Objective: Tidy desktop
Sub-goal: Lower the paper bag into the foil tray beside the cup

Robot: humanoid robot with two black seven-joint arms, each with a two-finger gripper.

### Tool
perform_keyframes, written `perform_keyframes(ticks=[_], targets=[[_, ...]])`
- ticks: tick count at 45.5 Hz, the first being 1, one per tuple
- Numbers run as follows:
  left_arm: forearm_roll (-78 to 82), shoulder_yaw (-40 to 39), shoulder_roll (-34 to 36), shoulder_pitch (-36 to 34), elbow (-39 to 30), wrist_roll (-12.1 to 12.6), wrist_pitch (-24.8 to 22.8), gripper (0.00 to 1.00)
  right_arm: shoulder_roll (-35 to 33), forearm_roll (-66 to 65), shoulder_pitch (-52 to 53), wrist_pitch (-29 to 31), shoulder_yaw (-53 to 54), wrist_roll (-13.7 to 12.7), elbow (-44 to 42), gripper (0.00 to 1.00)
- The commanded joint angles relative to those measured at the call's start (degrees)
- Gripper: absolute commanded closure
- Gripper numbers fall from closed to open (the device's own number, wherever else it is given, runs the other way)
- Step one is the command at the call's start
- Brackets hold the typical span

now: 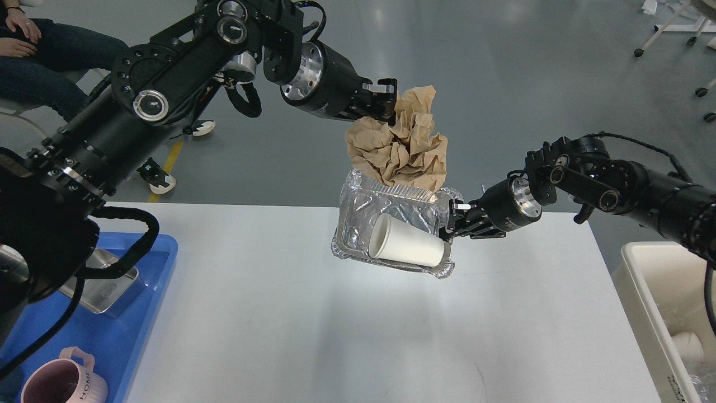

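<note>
Your desk (pixel 313 336) — the wide white tabletop with rounded corners — fills the lower middle of the head view, matte and mostly bare, with a faint dark scuff near its front edge. Beyond it you see smooth grey floor (pixel 503 67) with a yellow line (pixel 166 170) at the left, the legs of a seated person (pixel 39 61) in the top left corner, and castor feet of furniture (pixel 677 33) at the top right.

Your left claw (pixel 386 103) is clenched on a crumpled brown paper (pixel 400 145), which hangs above the desk's far edge. Just below it, your right claw (pixel 454 224) grips the right rim of a foil tray (pixel 391 212), lifted and tilted toward you; a white paper cup (pixel 408 246) lies on its side inside. The paper's lower edge overlaps the tray's far rim — you cannot tell whether they touch.

At the left a blue plastic tray (pixel 140 313) holds a metal dish (pixel 106 285) and a pink mug (pixel 64 383). At the right, beside the desk, stands a cream bin (pixel 643 302).
</note>
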Motion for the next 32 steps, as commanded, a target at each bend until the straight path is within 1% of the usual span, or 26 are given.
perform_keyframes(ticks=[1, 6, 13, 19, 21, 23, 24, 26, 27, 29, 32], targets=[[0.0, 4.4, -1.9, 0.2, 0.0, 0.0, 0.1, 1.0, 0.2, 0.0, 0.0, 0.0, 0.0, 0.0, -0.1, 1.0], [0.1, 6.8, -2.7, 1.4, 0.0, 0.0, 0.4, 1.0, 0.2, 0.0, 0.1, -0.1, 0.0, 0.0, -0.1, 1.0], [0.8, 7.4, -2.8, 3.0, 0.0, 0.0, 0.9, 1.0, 0.2, 0.1, 0.2, -0.2, 0.0, 0.0, -0.1, 1.0], [0.9, 9.0, -2.9, 3.7, 0.1, 0.0, 3.4, 1.0, 0.2, 0.2, 0.4, -0.3, 0.0, 0.0, -0.1, 1.0], [0.9, 9.4, -2.9, 3.8, 0.1, 0.0, 3.7, 0.97, 0.2, 0.2, 0.4, -0.3, 0.1, 0.0, -0.1, 1.0], [0.8, 9.4, -3.0, 3.8, 0.1, 0.0, 3.9, 0.9, 0.3, 0.2, 0.4, -0.3, 0.0, 0.0, 0.0, 1.0], [0.7, 9.4, -3.0, 3.8, 0.1, -0.1, 4.2, 0.82, 0.3, 0.2, 0.5, -0.3, 0.1, 0.0, 0.0, 1.0], [0.1, 9.4, -3.0, 3.9, 0.1, -0.6, 5.3, 0.55, 0.3, 0.2, 0.5, -0.3, 0.0, 0.0, 0.0, 1.0], [-0.1, 9.3, -3.0, 4.1, 0.1, -0.8, 5.8, 0.46, 0.2, 0.2, 0.5, -0.3, 0.0, 0.0, -0.1, 1.0], [-0.2, 9.0, -3.0, 4.6, 0.1, -1.0, 7.1, 0.39, 0.2, 0.2, 0.5, -0.3, 0.1, 0.0, 0.0, 1.0], [-0.2, 8.2, -3.0, 5.4, 0.1, -1.1, 8.4, 0.23, 0.2, 0.2, 0.5, -0.3, 0.0, 0.0, 0.0, 1.0]])
